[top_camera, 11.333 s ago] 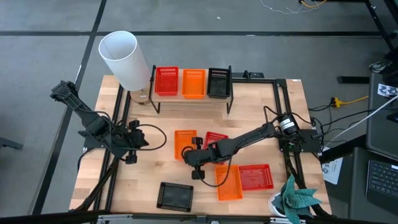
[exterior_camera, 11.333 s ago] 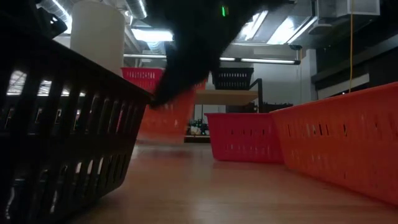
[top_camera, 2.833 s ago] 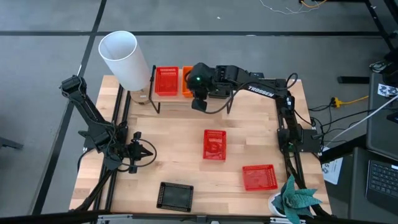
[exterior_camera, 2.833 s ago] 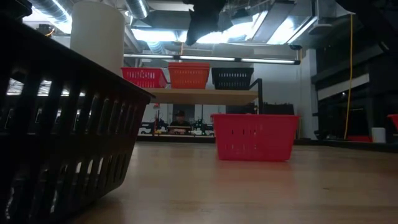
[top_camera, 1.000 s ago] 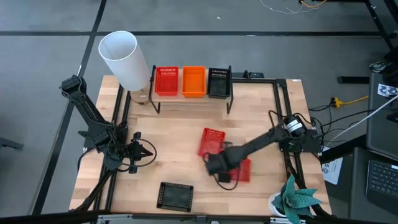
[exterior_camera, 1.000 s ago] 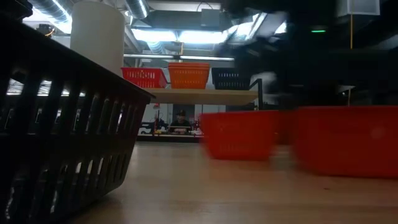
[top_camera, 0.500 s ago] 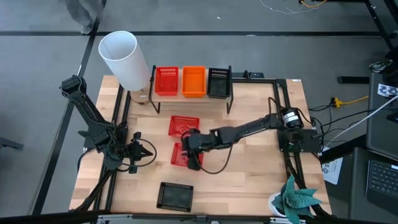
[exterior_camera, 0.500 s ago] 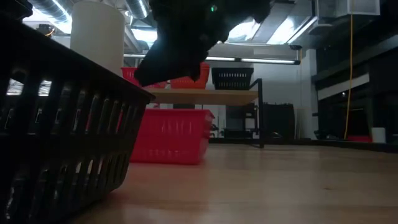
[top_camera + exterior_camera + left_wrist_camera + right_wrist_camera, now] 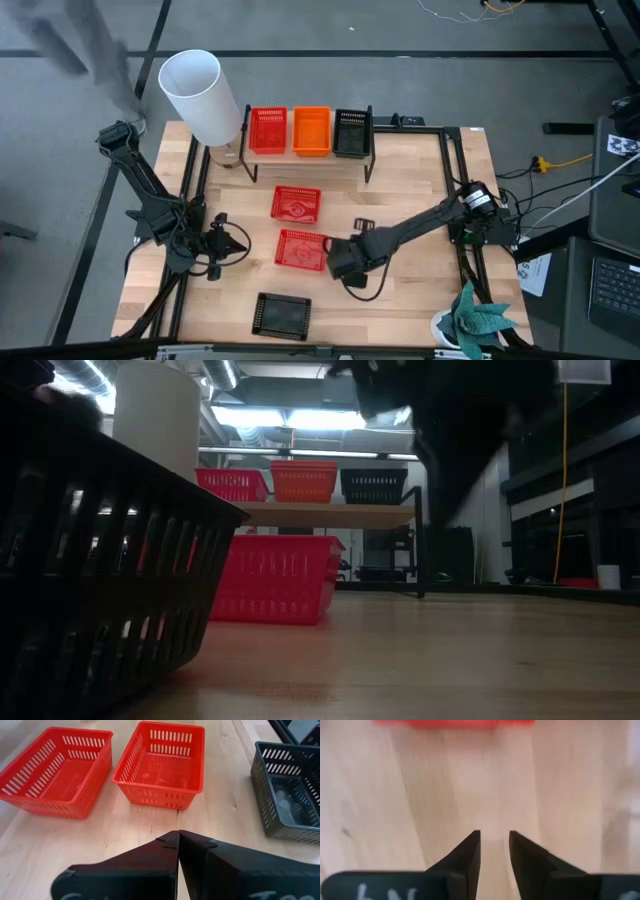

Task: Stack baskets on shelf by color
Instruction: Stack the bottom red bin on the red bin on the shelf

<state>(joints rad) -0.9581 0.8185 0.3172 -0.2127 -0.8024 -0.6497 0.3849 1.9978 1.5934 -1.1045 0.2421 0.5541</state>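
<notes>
The shelf (image 9: 308, 158) at the table's far edge carries a red basket (image 9: 267, 131), an orange basket (image 9: 311, 131) and a black basket (image 9: 351, 131) side by side. Two more red baskets (image 9: 296, 204) (image 9: 301, 249) rest bottom-down on the table's middle. Another black basket (image 9: 284, 314) sits near the front edge. My right gripper (image 9: 332, 260) is open just right of the nearer red basket, whose edge (image 9: 455, 722) lies ahead of the fingers. It touches nothing. My left gripper (image 9: 178, 840) is shut and empty at the table's left side.
A tall white cylinder (image 9: 200, 95) stands at the far left corner beside the shelf. A green plant (image 9: 478, 318) sits at the near right corner. Bare wood lies between the red baskets and the table's right edge.
Both loose red baskets now lie farther toward the table's left than a second ago, and rest flat. My right gripper went left with them, then drew back toward the right, clear of the nearer one.
</notes>
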